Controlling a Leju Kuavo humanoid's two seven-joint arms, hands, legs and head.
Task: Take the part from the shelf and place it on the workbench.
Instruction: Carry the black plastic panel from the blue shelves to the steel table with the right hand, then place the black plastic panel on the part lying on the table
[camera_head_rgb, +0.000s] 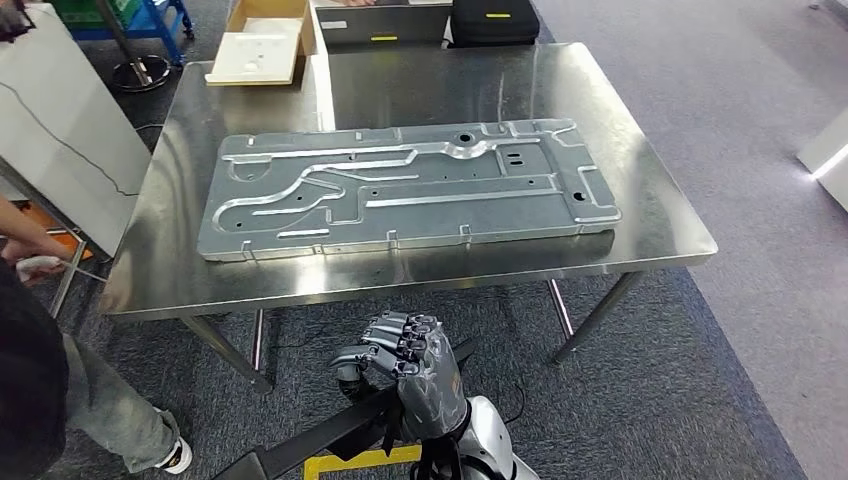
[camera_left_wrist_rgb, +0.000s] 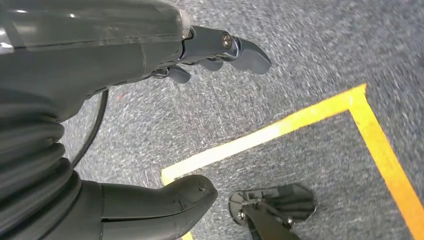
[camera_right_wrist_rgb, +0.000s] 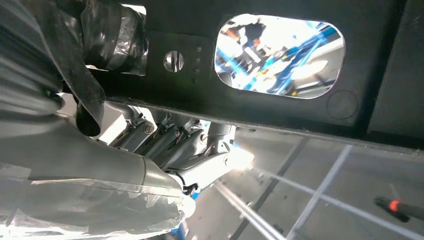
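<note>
The part, a large grey stamped metal plate (camera_head_rgb: 405, 190), lies flat across the steel workbench (camera_head_rgb: 655, 235). Neither hand touches it. In front of the bench's near edge, low over the carpet, my right hand (camera_head_rgb: 405, 365) has its fingers curled in with nothing in them. In the right wrist view those fingers (camera_right_wrist_rgb: 170, 145) sit close under a dark panel (camera_right_wrist_rgb: 280, 112) with an oval hole. My left hand (camera_left_wrist_rgb: 150, 115) hangs over the carpet, thumb and fingers apart, holding nothing.
A person stands at the bench's left end, with an arm (camera_head_rgb: 25, 245) and a leg (camera_head_rgb: 110, 410) in view. A shallow cardboard box (camera_head_rgb: 262, 45) and a black case (camera_head_rgb: 493, 20) sit behind the bench. Yellow tape (camera_left_wrist_rgb: 280, 132) marks the floor.
</note>
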